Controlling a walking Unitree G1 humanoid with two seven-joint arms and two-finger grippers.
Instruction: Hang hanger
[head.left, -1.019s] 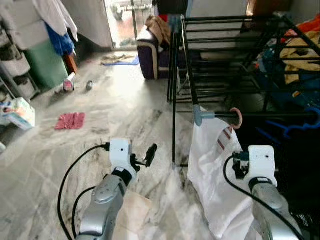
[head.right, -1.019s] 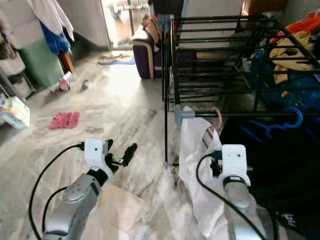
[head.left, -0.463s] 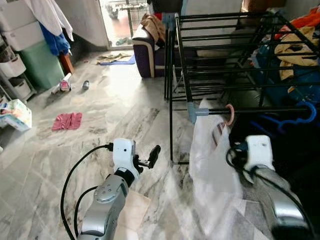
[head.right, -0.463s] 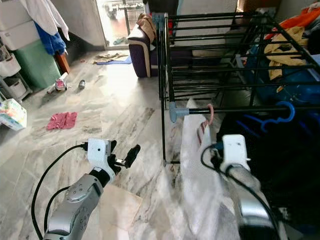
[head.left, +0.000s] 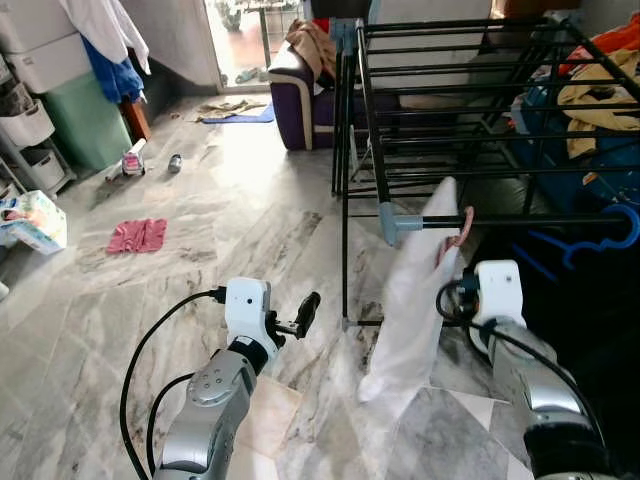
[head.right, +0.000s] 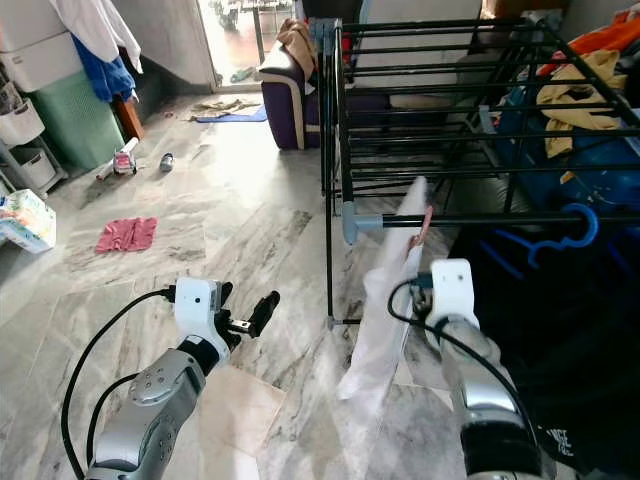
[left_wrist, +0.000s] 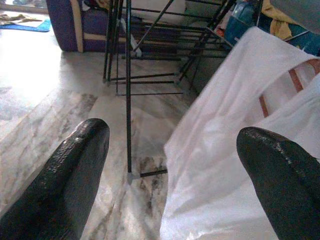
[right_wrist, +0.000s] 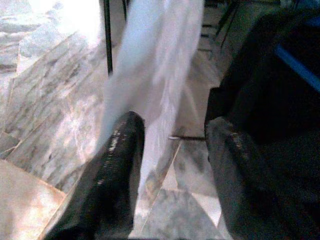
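A white garment (head.left: 410, 300) hangs on a pink hanger (head.left: 466, 222), whose hook sits over the front rail (head.left: 530, 219) of the black drying rack. The cloth hangs slanted, its lower end out to the left. My right arm's white wrist housing (head.left: 497, 290) is just right of the garment, below the rail. In the right wrist view the right gripper (right_wrist: 175, 125) is open, with blurred white cloth (right_wrist: 160, 55) beyond its fingers. My left gripper (head.left: 292, 318) is held over the floor left of the rack. It is open (left_wrist: 172, 135) and holds nothing.
A blue hanger (head.left: 600, 235) hangs on the same rail further right. Clothes (head.left: 600, 95) lie heaped behind the rack. A purple sofa (head.left: 300, 85) stands behind it. On the marble floor to the left are a red cloth (head.left: 138, 235), a tissue pack (head.left: 35, 222) and a green bin (head.left: 85, 125).
The garment has swung from hanging broad-side to slanting left. My right wrist has moved from in front of the cloth to its right side. The left arm has stayed put.
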